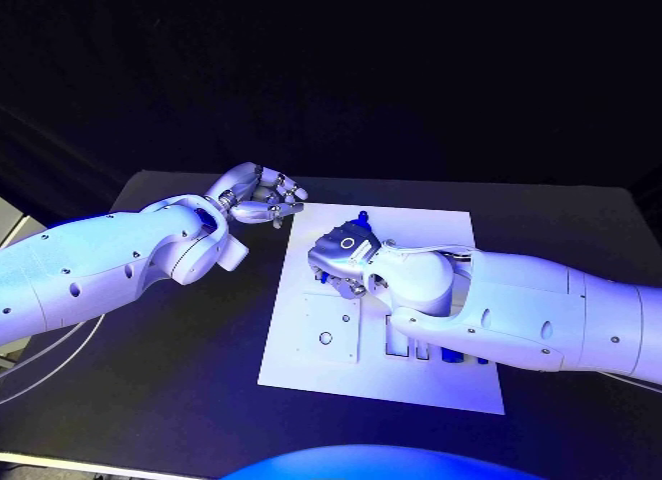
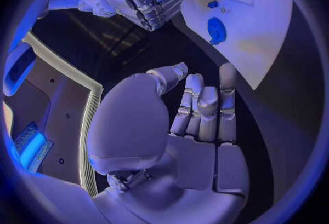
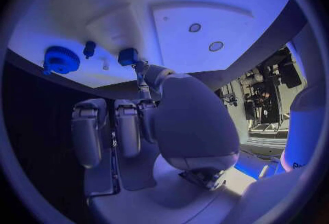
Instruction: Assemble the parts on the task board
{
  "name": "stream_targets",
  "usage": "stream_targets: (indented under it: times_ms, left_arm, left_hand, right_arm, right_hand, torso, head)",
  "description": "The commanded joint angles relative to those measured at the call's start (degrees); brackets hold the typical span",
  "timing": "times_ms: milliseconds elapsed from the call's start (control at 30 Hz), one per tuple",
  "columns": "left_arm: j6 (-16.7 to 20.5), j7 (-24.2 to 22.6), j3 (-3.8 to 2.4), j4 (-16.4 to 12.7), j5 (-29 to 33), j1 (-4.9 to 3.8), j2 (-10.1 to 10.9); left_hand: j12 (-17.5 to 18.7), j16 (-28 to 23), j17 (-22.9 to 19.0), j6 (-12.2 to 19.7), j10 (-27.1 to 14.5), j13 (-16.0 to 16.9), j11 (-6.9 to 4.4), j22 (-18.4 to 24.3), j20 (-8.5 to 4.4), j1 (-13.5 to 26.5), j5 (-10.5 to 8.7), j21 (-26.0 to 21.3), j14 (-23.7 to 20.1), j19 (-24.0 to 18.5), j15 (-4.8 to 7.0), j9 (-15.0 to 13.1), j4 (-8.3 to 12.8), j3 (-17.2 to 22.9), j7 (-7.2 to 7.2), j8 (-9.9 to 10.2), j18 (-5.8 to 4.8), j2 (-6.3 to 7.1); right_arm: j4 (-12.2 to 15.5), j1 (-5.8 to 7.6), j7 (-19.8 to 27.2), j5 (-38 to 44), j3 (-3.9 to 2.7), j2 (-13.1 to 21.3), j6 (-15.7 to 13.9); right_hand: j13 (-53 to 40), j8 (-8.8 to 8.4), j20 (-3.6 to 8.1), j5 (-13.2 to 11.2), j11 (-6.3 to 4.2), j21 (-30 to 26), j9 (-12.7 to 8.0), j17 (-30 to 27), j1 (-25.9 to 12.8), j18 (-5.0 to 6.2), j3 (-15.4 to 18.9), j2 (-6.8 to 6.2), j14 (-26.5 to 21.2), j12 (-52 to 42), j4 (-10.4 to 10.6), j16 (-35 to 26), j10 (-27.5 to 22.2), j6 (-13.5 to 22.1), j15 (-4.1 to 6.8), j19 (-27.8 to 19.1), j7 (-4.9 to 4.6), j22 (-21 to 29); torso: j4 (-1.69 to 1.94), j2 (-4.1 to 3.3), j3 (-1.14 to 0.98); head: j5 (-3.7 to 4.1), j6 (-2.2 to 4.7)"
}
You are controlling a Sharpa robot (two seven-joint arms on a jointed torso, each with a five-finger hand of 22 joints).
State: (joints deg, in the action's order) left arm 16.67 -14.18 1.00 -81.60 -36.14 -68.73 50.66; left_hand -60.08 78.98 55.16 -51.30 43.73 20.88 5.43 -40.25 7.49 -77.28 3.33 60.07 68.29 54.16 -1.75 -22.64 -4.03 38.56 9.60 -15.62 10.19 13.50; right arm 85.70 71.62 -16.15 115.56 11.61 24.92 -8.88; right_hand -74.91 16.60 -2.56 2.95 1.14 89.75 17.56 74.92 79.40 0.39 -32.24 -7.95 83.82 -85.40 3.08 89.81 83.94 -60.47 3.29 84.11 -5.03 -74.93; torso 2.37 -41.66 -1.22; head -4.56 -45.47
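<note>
I have my right hand (image 1: 349, 262) over the task board (image 1: 331, 360), near its far edge, with its fingers (image 3: 140, 68) closed on a small blue part (image 3: 128, 56) at the tips, so that part lies straight ahead of the fingers and just above the board's white face. A round toothed blue part (image 3: 61, 59) sits on the board beside it, toward the far edge. My left hand (image 1: 259, 196) hovers off the board's far left corner above the worktop (image 1: 158, 350), fingers (image 2: 205, 106) loosely curled, holding nothing; the right hand is plainly the nearer one. I can read no writing or labels anywhere
</note>
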Motion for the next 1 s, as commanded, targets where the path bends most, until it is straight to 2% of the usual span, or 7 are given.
stream_targets:
  times_ms: [33, 367, 567, 1000]
  left_arm:
    - [-0.53, -0.24, -0.05, -0.1, 0.49, -0.1, -0.11]
    - [-0.54, -0.2, -0.05, -0.12, 0.5, -0.1, -0.17]
    - [-0.56, -0.18, -0.05, -0.12, 0.5, -0.09, -0.16]
    - [-0.55, -0.01, -0.05, -0.11, 0.5, -0.09, -0.13]
  left_hand:
    - [0.27, -0.05, 0.07, 0.31, -0.03, -0.1, 0.19, 0.05, 0.27, -0.06, -0.06, -0.22, -0.05, -0.08, -0.31, -0.09, 0.23, 0.04, -0.03, 0.3, 0.41, -0.29]
    - [0.27, -0.05, 0.07, 0.31, -0.03, -0.1, 0.19, 0.05, 0.27, -0.06, -0.06, -0.22, -0.05, -0.08, -0.31, -0.09, 0.23, 0.04, -0.03, 0.3, 0.41, -0.29]
    - [0.27, -0.05, 0.07, 0.31, -0.03, -0.1, 0.19, 0.05, 0.27, -0.06, -0.06, -0.22, -0.05, -0.08, -0.31, -0.09, 0.23, 0.04, -0.03, 0.3, 0.41, -0.29]
    - [0.23, -0.02, 0.09, 0.37, -0.08, -0.12, 0.23, 0.08, 0.31, 0.0, -0.06, -0.26, -0.05, -0.04, -0.35, -0.12, 0.21, -0.07, 0.01, 0.32, 0.4, -0.34]
  right_arm:
    - [-0.12, -0.08, -0.13, 1.01, 0.06, -0.15, 0.73]
    - [-0.48, -0.13, -0.17, 0.84, 0.17, -0.25, 0.05]
    - [-0.5, -0.13, -0.15, 0.7, 0.21, -0.26, -0.08]
    - [-0.47, -0.13, -0.16, 0.43, 0.24, -0.24, -0.48]
  right_hand:
    - [-11.71, 0.24, 0.32, -0.13, -0.18, 0.25, -0.13, 15.08, -0.53, -0.39, 0.5, -0.34, 6.18, 0.06, 0.06, 0.19, 3.35, 0.47, 0.31, 5.89, -0.01, -15.07]
    - [-11.34, -0.53, 0.33, -0.15, -0.03, 0.25, -0.58, 15.08, -0.83, -0.39, 0.84, -1.23, 6.18, 0.61, 0.07, 0.19, 3.02, 2.0, 0.23, 5.89, -0.23, -15.07]
    - [-11.18, -0.98, 0.31, -0.16, 0.09, 0.25, -0.84, 15.08, -0.87, -0.39, 0.87, -1.62, 6.18, 0.85, 0.06, 0.19, 2.87, 2.74, 0.15, 5.89, -0.39, -15.07]
    - [-10.94, -1.74, 0.27, -0.2, 0.25, 0.25, -1.27, 15.08, -0.86, -0.39, 0.93, -2.42, 6.18, 1.23, 0.01, 0.19, 2.63, 3.94, 0.01, 5.89, -0.56, -15.07]
  torso:
    - [-0.02, -0.04, 0.02]
    - [-0.08, 0.04, 0.07]
    - [0.02, -0.01, 0.05]
    - [-0.06, -0.05, 0.02]
  head:
    - [-0.06, -0.01]
    - [-0.08, -0.01]
    - [-0.05, -0.06]
    - [-0.12, -0.01]
